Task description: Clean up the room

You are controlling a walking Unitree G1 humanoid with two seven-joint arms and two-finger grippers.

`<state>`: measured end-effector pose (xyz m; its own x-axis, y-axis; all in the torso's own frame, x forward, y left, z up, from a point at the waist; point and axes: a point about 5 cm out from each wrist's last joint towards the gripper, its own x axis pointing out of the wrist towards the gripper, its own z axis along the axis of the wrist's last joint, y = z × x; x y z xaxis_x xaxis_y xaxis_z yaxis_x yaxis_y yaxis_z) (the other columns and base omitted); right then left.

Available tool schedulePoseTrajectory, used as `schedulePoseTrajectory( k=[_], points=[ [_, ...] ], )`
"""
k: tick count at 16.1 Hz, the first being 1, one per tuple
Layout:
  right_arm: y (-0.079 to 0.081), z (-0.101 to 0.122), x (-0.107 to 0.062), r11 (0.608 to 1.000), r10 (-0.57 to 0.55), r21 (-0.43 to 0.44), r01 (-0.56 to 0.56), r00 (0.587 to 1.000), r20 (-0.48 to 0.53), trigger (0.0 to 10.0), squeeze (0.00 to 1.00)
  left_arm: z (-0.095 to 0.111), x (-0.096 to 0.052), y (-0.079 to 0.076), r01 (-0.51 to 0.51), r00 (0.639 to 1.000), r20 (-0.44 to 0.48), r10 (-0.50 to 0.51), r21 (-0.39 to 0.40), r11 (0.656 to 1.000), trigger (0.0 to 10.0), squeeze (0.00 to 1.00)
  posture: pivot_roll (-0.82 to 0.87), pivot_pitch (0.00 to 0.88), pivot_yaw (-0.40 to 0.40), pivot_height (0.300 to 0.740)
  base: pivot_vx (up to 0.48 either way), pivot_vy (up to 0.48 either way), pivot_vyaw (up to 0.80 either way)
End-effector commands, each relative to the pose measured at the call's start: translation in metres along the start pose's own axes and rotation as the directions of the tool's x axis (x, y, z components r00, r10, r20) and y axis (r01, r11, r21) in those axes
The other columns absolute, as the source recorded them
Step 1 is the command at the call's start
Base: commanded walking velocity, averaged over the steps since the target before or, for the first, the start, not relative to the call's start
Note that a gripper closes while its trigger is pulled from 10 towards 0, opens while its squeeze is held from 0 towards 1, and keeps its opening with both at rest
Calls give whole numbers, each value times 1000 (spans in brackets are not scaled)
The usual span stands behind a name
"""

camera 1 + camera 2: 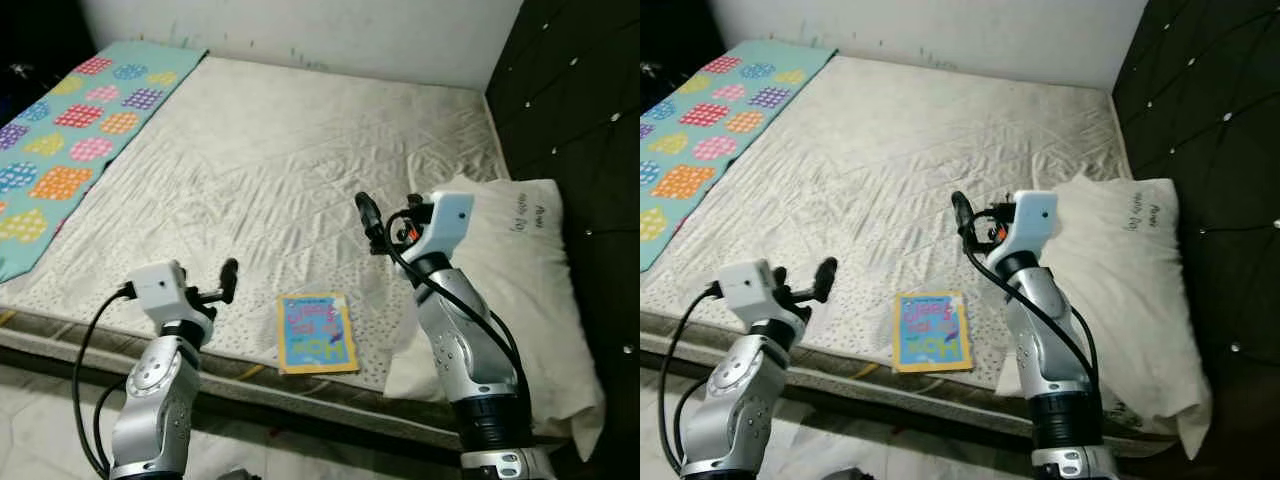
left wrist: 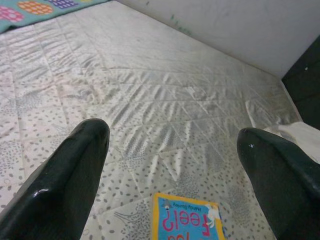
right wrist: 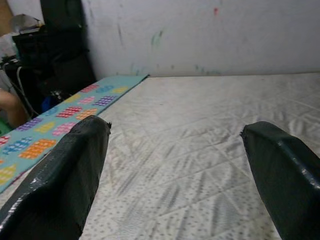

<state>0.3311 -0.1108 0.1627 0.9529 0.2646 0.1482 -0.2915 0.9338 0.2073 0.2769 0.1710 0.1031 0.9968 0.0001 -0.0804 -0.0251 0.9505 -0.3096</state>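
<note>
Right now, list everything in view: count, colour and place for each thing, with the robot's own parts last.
Mattress: one, off-white quilted, bare, under everything else.
Children's book: one, yellow border with blue cover, flat near the mattress's front edge, between the two arms.
Pillow: one, white, on the mattress's right side by the headboard.
Blanket: one, teal with coloured patches, along the mattress's left edge.
Headboard: one, black tufted, on the right.
Wall: one, white, scuffed, behind the mattress.
Left hand: one, black fingers open, raised to the left of the book.
Right hand: one, black fingers open, raised over the mattress.
</note>
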Motion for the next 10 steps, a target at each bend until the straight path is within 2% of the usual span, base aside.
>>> schedulePoseTrajectory(
  k=[1,6,7,10],
  points=[
    [-2,0,-3,1000,-10,-1,10,1000,-3,10000,0,0,-2,5,-29,1000,-3,29,-5,1000,10000,0,-36,24,-23,740,0,0,0],
    [-6,-9,-10,999,-53,5,53,998,-36,10000,0,0,-1,2,-5,1000,-19,5,-17,1000,10000,0,-42,37,-20,740,0,0,0],
    [-8,-12,-12,997,-68,26,69,996,-56,10000,0,-1,1,-1,4,1000,-26,-6,-49,999,10000,0,-44,40,-20,740,0,0,-800],
    [-11,-11,-13,997,-77,7,78,995,-57,10000,0,-3,3,-8,26,999,-29,-27,-60,998,10000,0,-49,43,-21,740,0,84,-800]
  ],
)
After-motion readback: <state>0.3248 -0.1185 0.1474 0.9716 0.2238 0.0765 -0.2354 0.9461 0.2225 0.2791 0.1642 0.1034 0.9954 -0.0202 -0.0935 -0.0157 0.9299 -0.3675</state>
